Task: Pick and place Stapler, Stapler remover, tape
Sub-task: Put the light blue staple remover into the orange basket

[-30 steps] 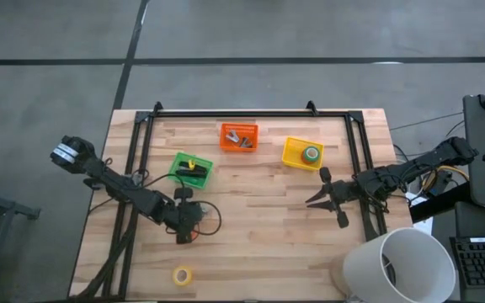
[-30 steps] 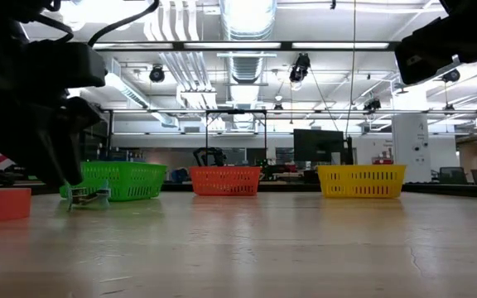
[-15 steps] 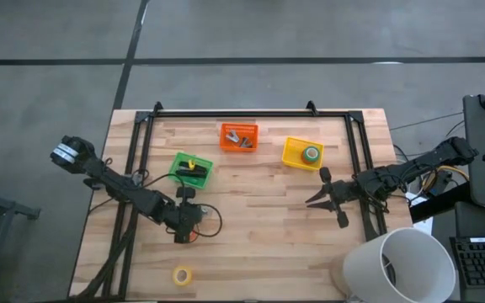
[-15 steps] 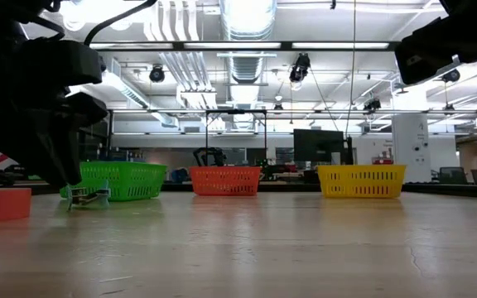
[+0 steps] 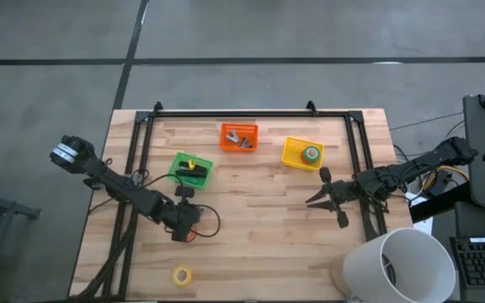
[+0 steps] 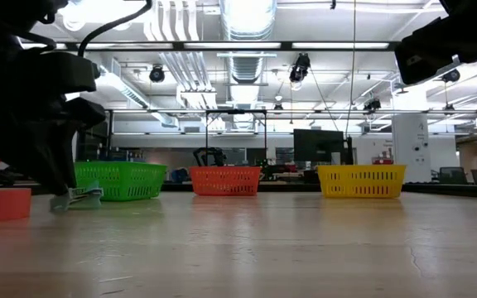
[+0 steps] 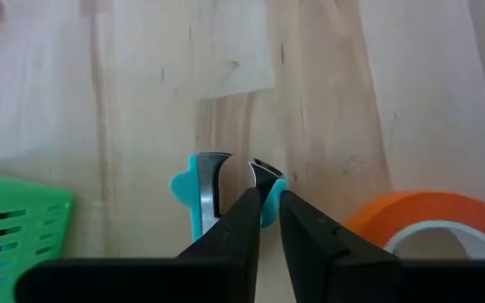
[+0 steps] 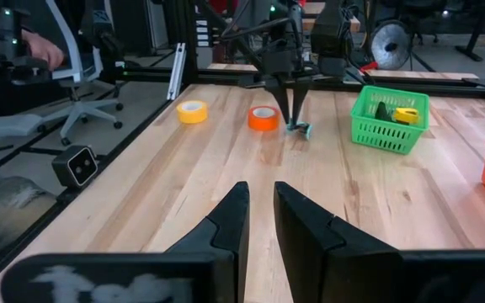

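Since the earlier frame, the left arm had crept a bit toward the near-left part of the counter, and in the low view the little blue staple remover had slid left along with it.

High view: the left tool (image 5: pixel 183 225) sat down on the wooden counter (image 5: pixel 251 252), in front of the green basket (image 5: pixel 191 169). That basket already had the stapler (image 5: pixel 194 169) lying in it next to something yellow. The orange basket (image 5: pixel 238 136) held a few small metal bits, and the yellow basket (image 5: pixel 302 153) held a green tape roll (image 5: pixel 311 153). A yellow tape roll (image 5: pixel 181 275) was still loose near the front edge. The right tool (image 5: pixel 325 194) just waited over the right side, fingers nearly closed.

Low view: the staple remover (image 6: pixel 76 198) showed right at the foot of the dark left arm, low on the counter.

Left wrist view: the fingers (image 7: pixel 247 220) were pinched narrow on one of the staple remover's (image 7: pixel 219 194) wings, with an orange tape roll (image 7: pixel 423 223) just beside it.

Right wrist view: from across the counter you could see the left tool (image 8: pixel 295 123) standing over the staple remover (image 8: pixel 300 129), with the orange roll (image 8: pixel 263 117) and yellow roll (image 8: pixel 192 111) nearby.

My read: this was the staple remover's pick. Next it needs a clean lift and a carry to a basket, probably the green one, if that thin grip holds.
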Motion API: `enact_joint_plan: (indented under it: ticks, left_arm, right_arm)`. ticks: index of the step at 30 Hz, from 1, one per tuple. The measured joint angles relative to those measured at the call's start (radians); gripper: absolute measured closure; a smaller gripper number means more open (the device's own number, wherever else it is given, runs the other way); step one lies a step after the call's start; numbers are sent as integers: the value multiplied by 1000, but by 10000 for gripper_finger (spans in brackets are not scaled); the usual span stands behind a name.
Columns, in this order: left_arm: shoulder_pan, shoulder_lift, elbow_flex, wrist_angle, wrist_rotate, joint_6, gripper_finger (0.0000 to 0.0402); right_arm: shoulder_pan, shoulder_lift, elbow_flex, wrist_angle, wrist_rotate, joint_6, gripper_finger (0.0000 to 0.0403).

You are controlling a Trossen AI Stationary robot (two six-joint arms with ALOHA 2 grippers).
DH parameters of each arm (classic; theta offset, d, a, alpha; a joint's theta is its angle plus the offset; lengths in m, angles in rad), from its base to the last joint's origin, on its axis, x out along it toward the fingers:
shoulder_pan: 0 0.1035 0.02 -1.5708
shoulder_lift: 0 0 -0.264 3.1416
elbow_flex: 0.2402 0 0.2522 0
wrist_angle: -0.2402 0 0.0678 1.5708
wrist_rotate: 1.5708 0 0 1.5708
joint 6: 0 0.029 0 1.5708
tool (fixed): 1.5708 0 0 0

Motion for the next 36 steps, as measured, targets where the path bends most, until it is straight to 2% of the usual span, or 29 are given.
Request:
enact_joint_plan:
  ticks: [10, 17, 21, 28, 30, 33, 36]
  left_arm:
    - [1, 2, 12, 21, -31, -3, 395]
    - [1, 2, 36, 171, -102, 4, 397]
    - [4, 2, 50, 245, -244, 29, 396]
    - [71, 2, 54, 377, -635, 84, 397]
    - [115, 2, 53, 440, -713, 104, 394]
    - [203, 2, 53, 555, -720, 154, 395]
    - [309, 2, 53, 658, -633, 201, 398]
  right_arm:
    - [0, 0, 0, 0, 1, -3, 351]
    - [0, 0, 0, 0, 1, -3, 351]
    - [0, 0, 0, 0, 1, -3, 351]
    - [0, 0, 0, 0, 5, -3, 351]
    - [0, 0, 0, 0, 9, -3, 351]
    - [0, 0, 0, 0, 11, -4, 351]
    - [0, 0, 0, 0, 11, -11, 351]
